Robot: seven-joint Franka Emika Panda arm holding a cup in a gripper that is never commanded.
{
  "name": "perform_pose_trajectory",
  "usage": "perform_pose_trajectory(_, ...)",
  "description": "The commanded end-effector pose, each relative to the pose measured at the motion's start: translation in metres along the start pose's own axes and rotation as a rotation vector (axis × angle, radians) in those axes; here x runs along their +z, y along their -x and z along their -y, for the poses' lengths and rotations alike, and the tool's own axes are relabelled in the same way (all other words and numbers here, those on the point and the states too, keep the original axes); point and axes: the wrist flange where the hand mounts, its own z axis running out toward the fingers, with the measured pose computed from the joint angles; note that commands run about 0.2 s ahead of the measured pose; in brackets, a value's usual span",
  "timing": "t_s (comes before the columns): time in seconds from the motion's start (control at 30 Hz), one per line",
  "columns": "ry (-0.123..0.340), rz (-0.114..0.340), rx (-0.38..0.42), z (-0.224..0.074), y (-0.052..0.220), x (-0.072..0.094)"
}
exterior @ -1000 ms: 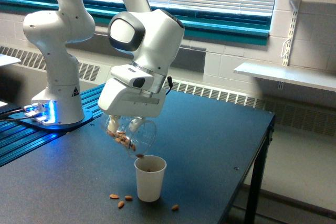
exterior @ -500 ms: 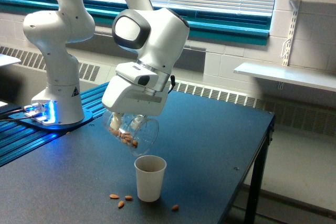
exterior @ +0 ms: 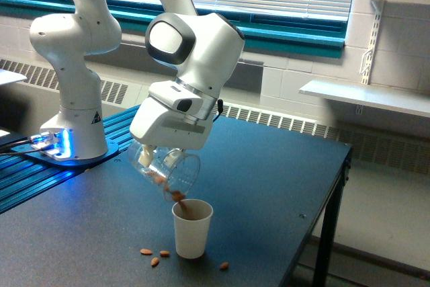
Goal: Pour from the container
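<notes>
The container (exterior: 171, 171), a clear plastic cup, hangs tilted steeply with its rim down toward the exterior view's right, just above a white paper cup (exterior: 192, 228). My gripper (exterior: 160, 158) is shut on the container from above, its fingers mostly hidden under the white hand. Brown almonds (exterior: 177, 195) slide along the container's lower wall and drop from its rim into the paper cup. The paper cup stands upright on the dark table (exterior: 269, 179).
Three almonds (exterior: 155, 257) lie spilled on the table left of the paper cup, and one more (exterior: 224, 265) to its right. The arm's base (exterior: 70, 136) stands at the left. The table's edge (exterior: 336, 193) runs along the right.
The container is still tipped down toward the paper cup. The almonds have shifted to its rim and now spill out; half a second ago none were falling.
</notes>
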Motion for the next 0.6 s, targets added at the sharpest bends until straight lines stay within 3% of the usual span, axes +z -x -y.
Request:
perform_pose_trajectory(0.03,0.016,-0.001,-0.017,0.0022,-0.0011,-0.0016)
perform_pose_trajectory(0.6,0.023,-0.002,-0.038,0.0097,-0.001,-0.0049)
